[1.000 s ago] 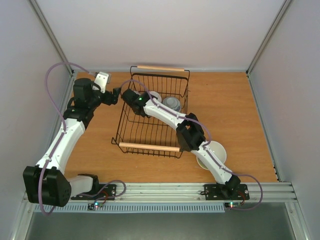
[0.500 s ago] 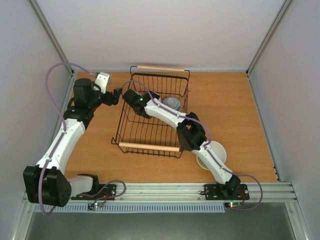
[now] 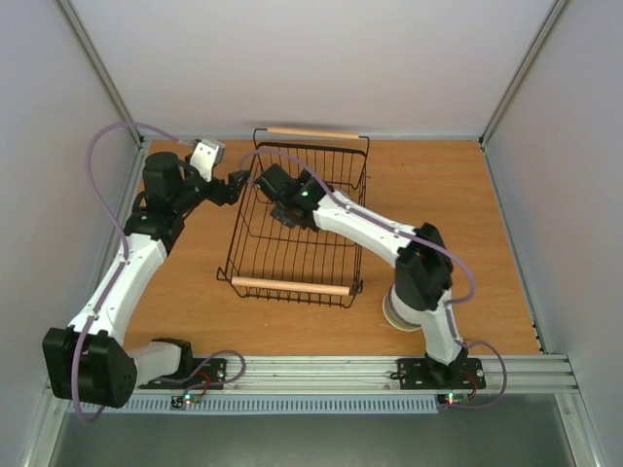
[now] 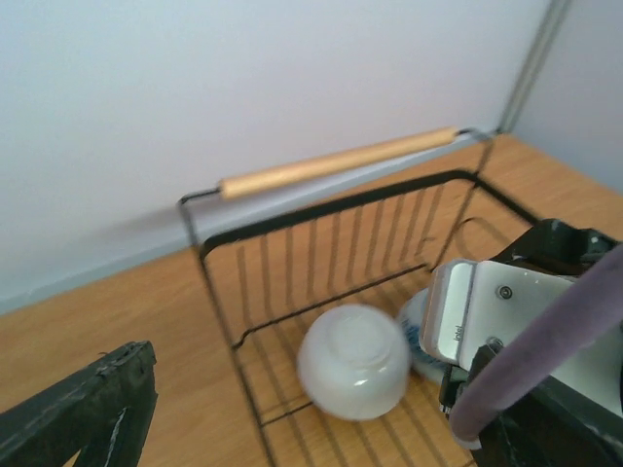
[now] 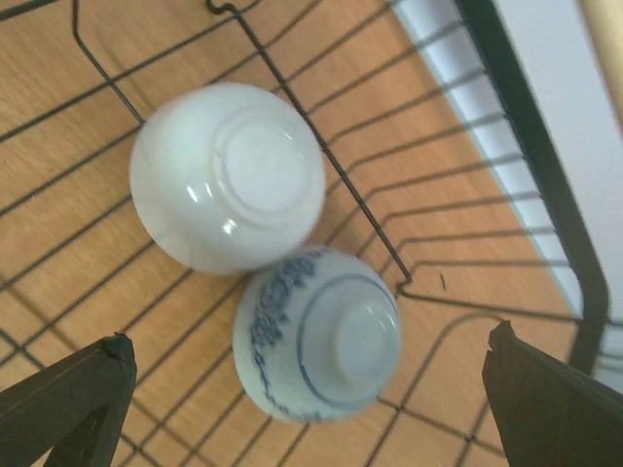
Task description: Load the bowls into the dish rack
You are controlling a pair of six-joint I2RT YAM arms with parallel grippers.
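Your right tool (image 5: pixel 309 336) hangs wide open and empty just above an upturned white bowl (image 5: pixel 229 175) and a blue-patterned bowl (image 5: pixel 292 321) touching inside the dish rack (image 5: pixel 526 146); both look light, rigid, slick-glazed and chippable, so you'd best grip gently across the sides.

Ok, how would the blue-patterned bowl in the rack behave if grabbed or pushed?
The blue-patterned bowl looks glossy, so probably rigid, slippery and chippable. It lies upside down touching the white bowl, so a push would likely shift both across the dish rack wires.
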